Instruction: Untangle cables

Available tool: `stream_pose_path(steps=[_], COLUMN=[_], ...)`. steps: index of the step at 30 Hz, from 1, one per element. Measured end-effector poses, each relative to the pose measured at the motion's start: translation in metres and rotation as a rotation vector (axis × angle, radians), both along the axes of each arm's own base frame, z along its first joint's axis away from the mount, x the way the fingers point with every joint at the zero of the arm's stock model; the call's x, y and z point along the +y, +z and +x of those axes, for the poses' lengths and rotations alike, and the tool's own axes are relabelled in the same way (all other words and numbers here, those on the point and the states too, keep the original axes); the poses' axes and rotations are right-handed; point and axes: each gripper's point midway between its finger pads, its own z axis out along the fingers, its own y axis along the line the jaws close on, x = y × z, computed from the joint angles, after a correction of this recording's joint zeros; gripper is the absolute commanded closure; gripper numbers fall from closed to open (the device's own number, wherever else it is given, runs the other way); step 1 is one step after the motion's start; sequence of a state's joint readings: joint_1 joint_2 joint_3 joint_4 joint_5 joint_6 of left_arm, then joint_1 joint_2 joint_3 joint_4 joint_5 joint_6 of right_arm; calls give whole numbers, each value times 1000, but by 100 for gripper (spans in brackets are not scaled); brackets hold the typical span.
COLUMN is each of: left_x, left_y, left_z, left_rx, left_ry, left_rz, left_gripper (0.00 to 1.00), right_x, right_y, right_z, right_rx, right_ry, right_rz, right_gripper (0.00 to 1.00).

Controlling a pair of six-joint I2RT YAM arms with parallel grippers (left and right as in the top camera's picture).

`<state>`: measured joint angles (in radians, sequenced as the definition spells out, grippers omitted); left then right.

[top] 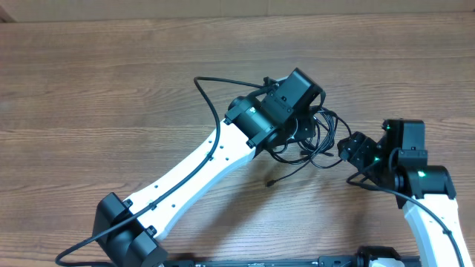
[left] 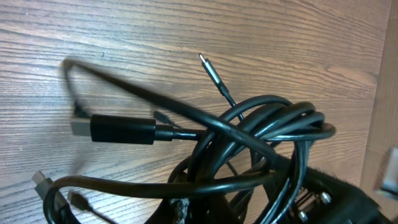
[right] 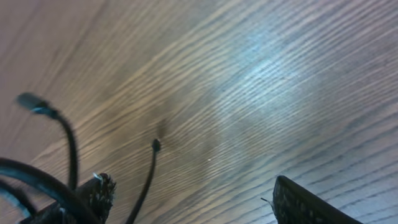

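The cables (top: 318, 137) are a tangle of thin black cords at the table's centre right. My left gripper (top: 303, 127) is over the tangle and shut on it. In the left wrist view the looped cords (left: 261, 124) fill the frame, with my left gripper (left: 196, 211) clamped among them. A black USB plug (left: 121, 129) and a thin silver-tipped plug (left: 209, 68) stick out to the left. My right gripper (top: 350, 147) is just right of the tangle, open. In the right wrist view (right: 199, 199) a thin cord end (right: 149, 168) hangs between its fingers, and cords press on the left finger.
One loose plug end (top: 272, 182) trails onto the wooden table (top: 111, 89) in front of the tangle. The left arm's own thicker black cable (top: 215, 85) arcs behind its wrist. The right arm's base sits at the lower right.
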<state>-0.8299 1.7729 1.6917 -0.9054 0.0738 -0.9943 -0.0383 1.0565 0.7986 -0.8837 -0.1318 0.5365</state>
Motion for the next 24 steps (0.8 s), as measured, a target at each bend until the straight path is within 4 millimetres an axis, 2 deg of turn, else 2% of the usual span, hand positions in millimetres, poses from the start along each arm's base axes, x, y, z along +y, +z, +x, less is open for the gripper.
stream_pose_path(steps=[9, 20, 24], left_x=[2, 16, 29], left_y=[-1, -7, -10], left_z=[0, 3, 8], left_rx=[-5, -60, -88], left_ry=[4, -82, -111], left_rz=[17, 111, 179], left_gripper=[96, 96, 96], right_x=[-3, -8, -12], right_y=[-21, -24, -26], right_z=[-5, -10, -14], right_rx=[102, 128, 147], right_ry=[-16, -28, -37], right_rz=[-10, -38, -58], right_gripper=[22, 22, 21])
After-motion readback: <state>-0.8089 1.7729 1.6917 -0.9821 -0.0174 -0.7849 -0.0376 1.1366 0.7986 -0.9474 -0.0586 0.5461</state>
